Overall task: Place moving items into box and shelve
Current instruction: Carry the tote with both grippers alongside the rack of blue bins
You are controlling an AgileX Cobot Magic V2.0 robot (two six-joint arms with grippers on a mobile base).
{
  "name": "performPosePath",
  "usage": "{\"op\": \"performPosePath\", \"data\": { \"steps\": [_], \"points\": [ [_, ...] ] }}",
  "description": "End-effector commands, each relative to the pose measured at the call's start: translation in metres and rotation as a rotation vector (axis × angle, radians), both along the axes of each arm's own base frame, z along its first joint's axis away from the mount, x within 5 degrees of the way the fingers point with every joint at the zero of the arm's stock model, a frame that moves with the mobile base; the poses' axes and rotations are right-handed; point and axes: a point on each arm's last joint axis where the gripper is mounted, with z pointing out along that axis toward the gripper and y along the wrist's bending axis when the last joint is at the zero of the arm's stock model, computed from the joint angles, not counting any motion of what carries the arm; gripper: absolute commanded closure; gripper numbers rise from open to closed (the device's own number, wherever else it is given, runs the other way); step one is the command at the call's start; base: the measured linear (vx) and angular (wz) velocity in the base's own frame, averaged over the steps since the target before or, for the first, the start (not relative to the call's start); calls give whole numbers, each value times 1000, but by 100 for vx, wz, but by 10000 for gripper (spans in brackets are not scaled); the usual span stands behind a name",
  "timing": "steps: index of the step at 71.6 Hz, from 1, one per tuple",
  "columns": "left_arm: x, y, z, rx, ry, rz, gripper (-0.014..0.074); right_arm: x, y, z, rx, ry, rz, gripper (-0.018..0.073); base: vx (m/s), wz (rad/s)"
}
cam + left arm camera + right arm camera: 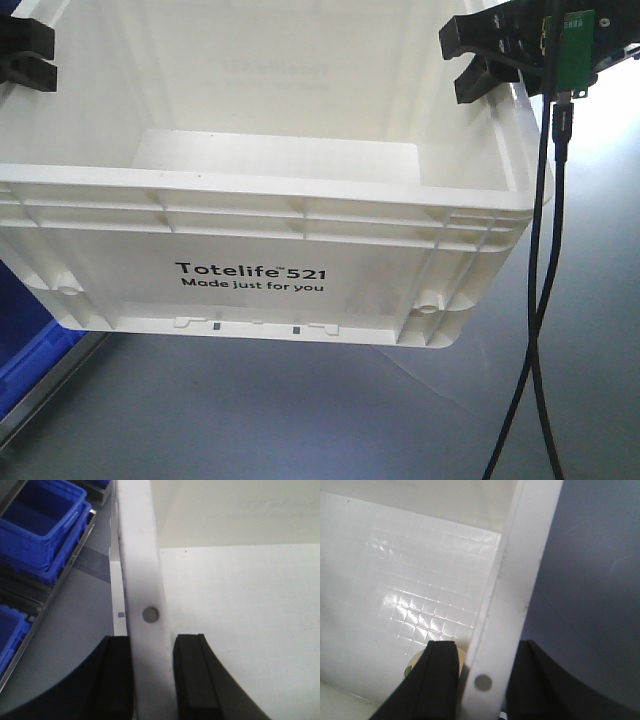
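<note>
The box (pixel 250 285), stiff white plastic with a ribbed rim and slick walls, is probably light but wide, so it is best held by both side rims. The left tool (pixel 152 650) and right tool (pixel 481 652) each clamp a side wall. It is between them over a grey surface, with blue bins (pixel 40 525) at its left.

The large white rectangular plastic crate (pixel 300 210) is clamped at its left wall by the left gripper (pixel 152 680) and at its right wall by the right gripper (pixel 482 680), one finger inside, one outside. Blue plastic bins (pixel 40 525) are located left of it, black cables (pixel 545 300) right of it
</note>
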Motion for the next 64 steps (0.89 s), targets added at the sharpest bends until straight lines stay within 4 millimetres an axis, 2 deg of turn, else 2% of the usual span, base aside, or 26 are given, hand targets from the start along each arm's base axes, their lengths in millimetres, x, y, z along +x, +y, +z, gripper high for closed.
{"op": "performPosePath", "data": {
  "steps": [1,29,64],
  "points": [
    [-8,-4,35,-82,-209,5,613,-12,3,37,118,-183,43,571,18,56],
    [-8,-4,35,-82,-209,5,613,-12,3,37,117,-183,43,571,12,51],
    [-8,-4,35,-82,-209,5,613,-12,3,37,116,-183,42,571,-3,33]
  ]
}}
